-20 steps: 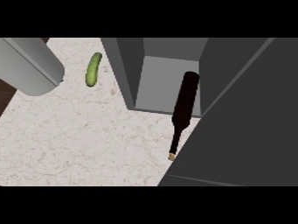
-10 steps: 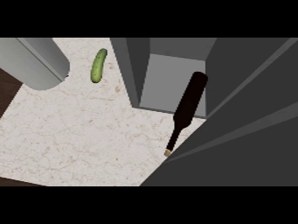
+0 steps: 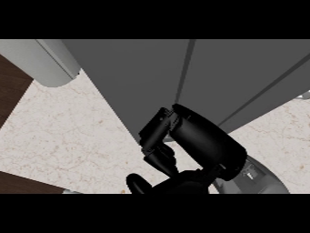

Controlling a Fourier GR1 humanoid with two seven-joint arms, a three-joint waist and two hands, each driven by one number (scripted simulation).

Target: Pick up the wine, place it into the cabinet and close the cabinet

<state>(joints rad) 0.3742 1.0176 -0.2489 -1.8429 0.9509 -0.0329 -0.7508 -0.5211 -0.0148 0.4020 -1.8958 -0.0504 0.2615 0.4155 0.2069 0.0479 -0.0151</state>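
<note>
— Over the counter (image 3: 63,136), near its front edge, where did we have the right hand (image 3: 201,141)?
— Fingers (image 3: 158,126) bent and spread apart, laid against the cabinet door (image 3: 137,77), holding nothing.
— And the wine?
— Hidden; we judged it behind that door, beyond the hand, its axis untellable. Our left hand was only just in view, at the left edge.

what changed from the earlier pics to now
The cabinet door now looks swung shut, so the wine no longer shows. The right hand has come in from below, fingers against the door. The cucumber is out of view. The grey cylinder at top left and the counter are as before.
</note>
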